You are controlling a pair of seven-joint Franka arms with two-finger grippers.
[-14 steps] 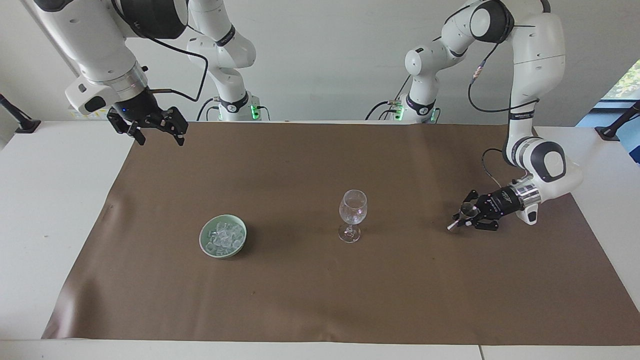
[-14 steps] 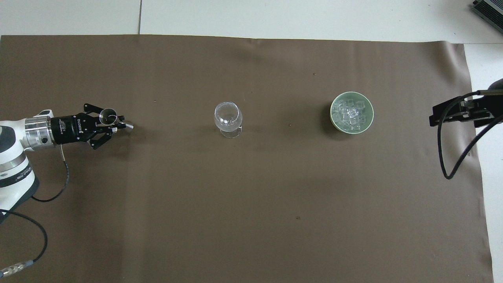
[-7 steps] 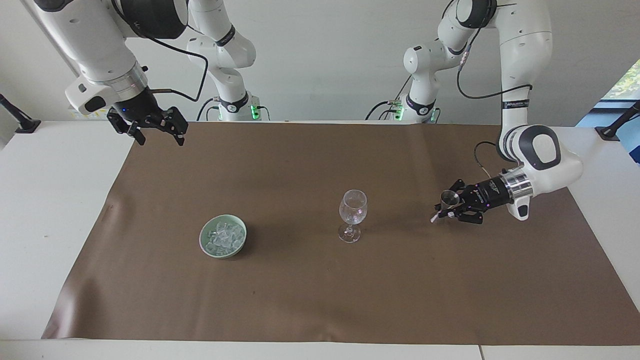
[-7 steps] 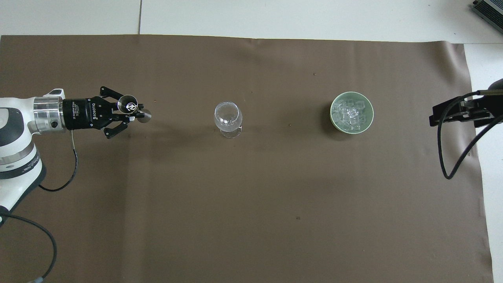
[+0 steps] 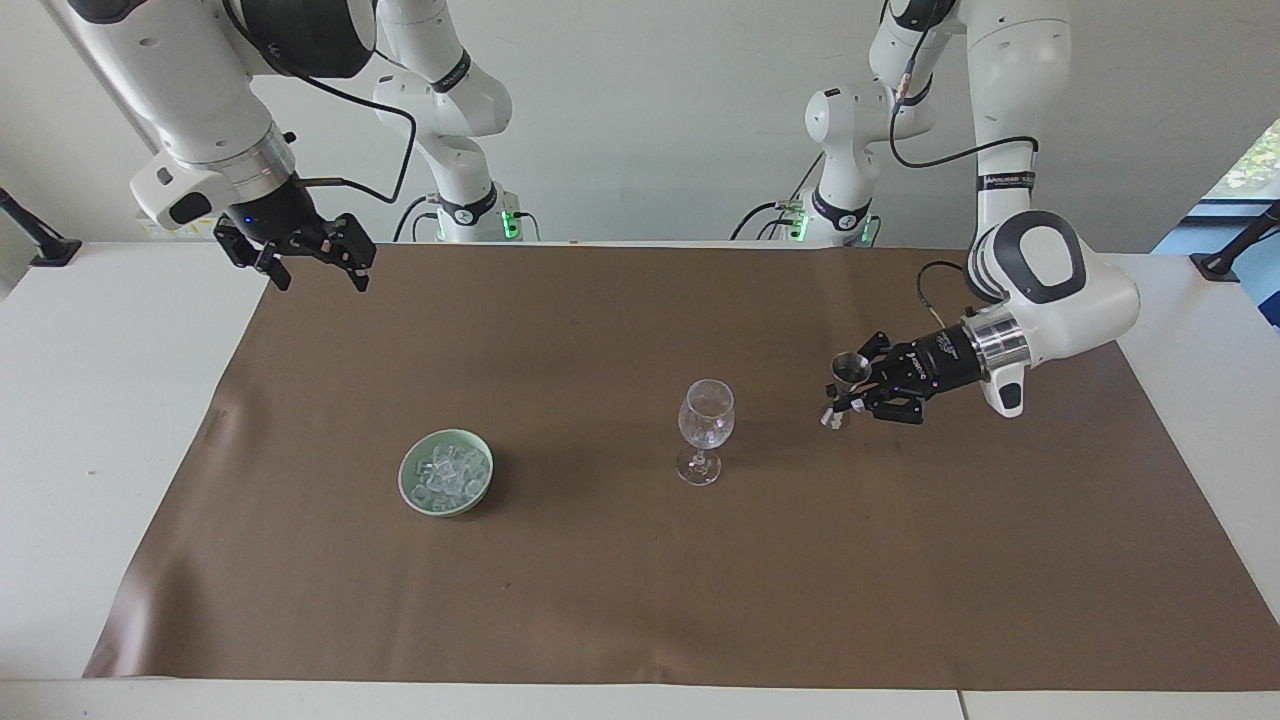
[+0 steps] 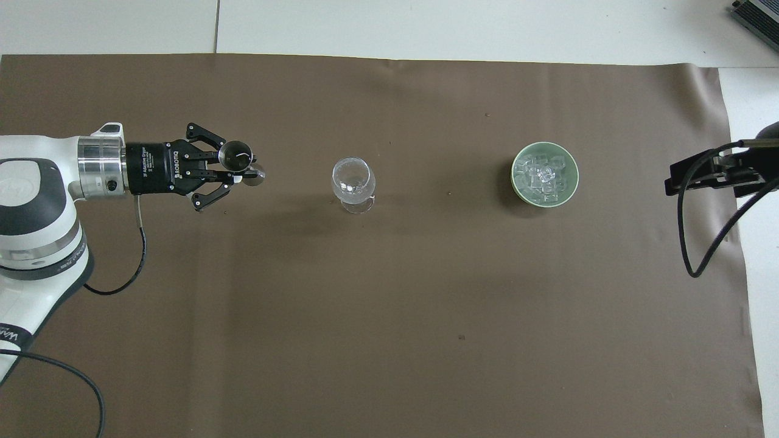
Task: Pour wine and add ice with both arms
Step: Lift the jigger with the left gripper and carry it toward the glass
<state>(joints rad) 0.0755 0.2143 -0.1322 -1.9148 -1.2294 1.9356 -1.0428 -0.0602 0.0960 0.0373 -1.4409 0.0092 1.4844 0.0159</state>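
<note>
Facing view: the left claw, clenched on a small metal jigger, hovers beside the wine glass, fragile and best gripped by its stem. The right claw waits released; the ice looks slippery.

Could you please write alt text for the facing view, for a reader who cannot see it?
The left gripper holds a small metal jigger above the brown mat, beside an upright wine glass. A green bowl of ice sits toward the right arm's end, where the right gripper waits, raised.

mat: brown | bowl: pale green | ice: clear
</note>
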